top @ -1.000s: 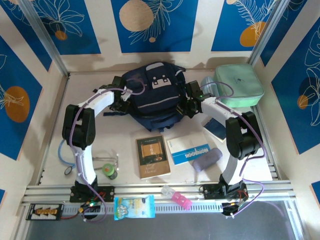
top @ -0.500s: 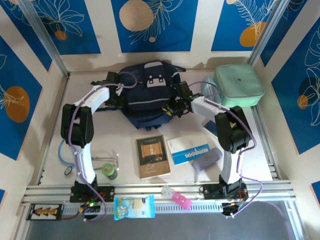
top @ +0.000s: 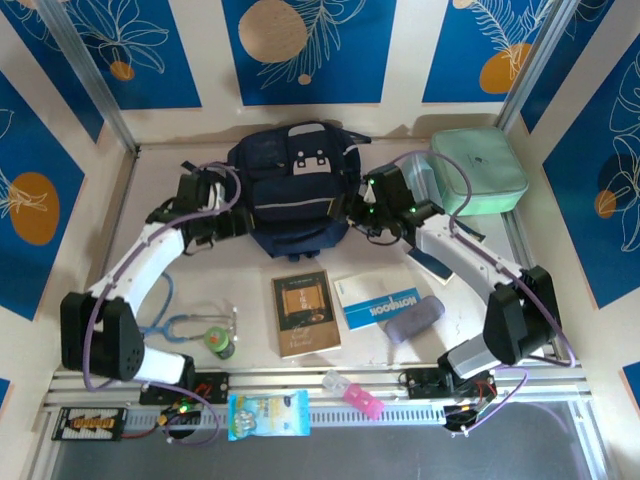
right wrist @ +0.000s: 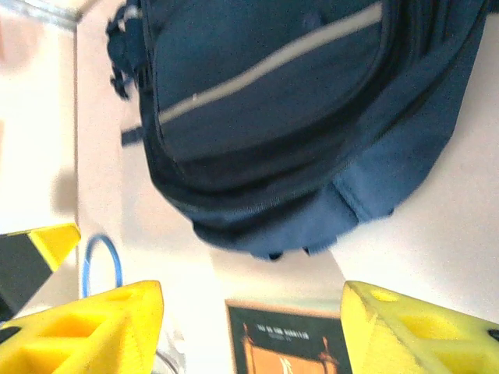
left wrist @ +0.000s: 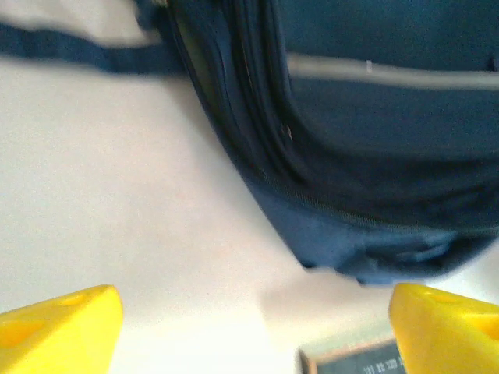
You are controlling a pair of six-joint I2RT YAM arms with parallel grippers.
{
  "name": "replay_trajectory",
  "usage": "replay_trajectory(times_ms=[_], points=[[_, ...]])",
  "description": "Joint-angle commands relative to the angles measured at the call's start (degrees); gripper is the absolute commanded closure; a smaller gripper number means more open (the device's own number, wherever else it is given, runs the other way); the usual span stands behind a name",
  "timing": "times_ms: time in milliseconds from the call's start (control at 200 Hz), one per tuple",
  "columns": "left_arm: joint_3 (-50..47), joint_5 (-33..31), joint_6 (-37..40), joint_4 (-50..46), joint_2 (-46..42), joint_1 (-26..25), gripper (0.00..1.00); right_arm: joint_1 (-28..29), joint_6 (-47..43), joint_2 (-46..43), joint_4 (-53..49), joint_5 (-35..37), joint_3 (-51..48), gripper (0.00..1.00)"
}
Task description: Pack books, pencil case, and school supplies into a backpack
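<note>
**Top external view.** The backpack point(top: 295, 188) is a rounded, soft navy fabric body with grey-white front buckles, a pale trim line and dark straps. It lies flat on the pale table point(top: 250, 290), directly between the two claws. The left gripper point(top: 228, 224) sits just beside its left flank and the right gripper point(top: 360, 212) just beside its right flank (contact cannot be judged from above). Three thin, flat, rectangular books lie on the base side of the claws. The brown book point(top: 305, 312) with gold print is between them. The NOTEBOOK book point(top: 378, 303) is below the right gripper, and the dark book point(top: 432, 262) is beside the right forearm.

**Left wrist view.** The left gripper point(left wrist: 249, 327) stands wide, its yellow fingers point(left wrist: 58, 323) at the frame's two lower corners with table and a corner of the brown book between them. The backpack point(left wrist: 374, 156) lies ahead of it and to the right, apart from the fingers. Its stitched seams and grey stripe are blurred.

**Right wrist view.** The right gripper point(right wrist: 253, 327) is spread wide and holds nothing. The backpack point(right wrist: 273, 117) lies ahead of it, clear of the fingers point(right wrist: 421, 327). The brown book point(right wrist: 284, 343) shows between the fingers.
</note>
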Motion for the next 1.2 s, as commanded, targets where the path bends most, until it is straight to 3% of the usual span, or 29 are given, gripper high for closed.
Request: replay_trajectory(times_ms=[0, 350, 640, 1195], points=[[-6.3, 7.3, -9.2, 3.4, -4.5, -2.4, 0.0, 3.9, -4.6, -1.4, -6.5, 1.3, -5.8, 0.38], [-19.0, 10.5, -20.1, 6.7, -9.7, -11.2, 0.0, 14.3, -1.9, 5.8, -6.2, 1.3, -10.3, 0.52], [-21.7, 14.3, -24.2, 13.9, -2.8, -17.2, 0.17, 13.9, -3.5, 13.1, -5.9, 1.5, -7.5, 0.63], [-19.4, 18.4, -22.7, 15.9, 4.6, -18.7, 0.4, 13.1, -4.4, 17.4, -6.5, 1.3, -7.5, 0.76]])
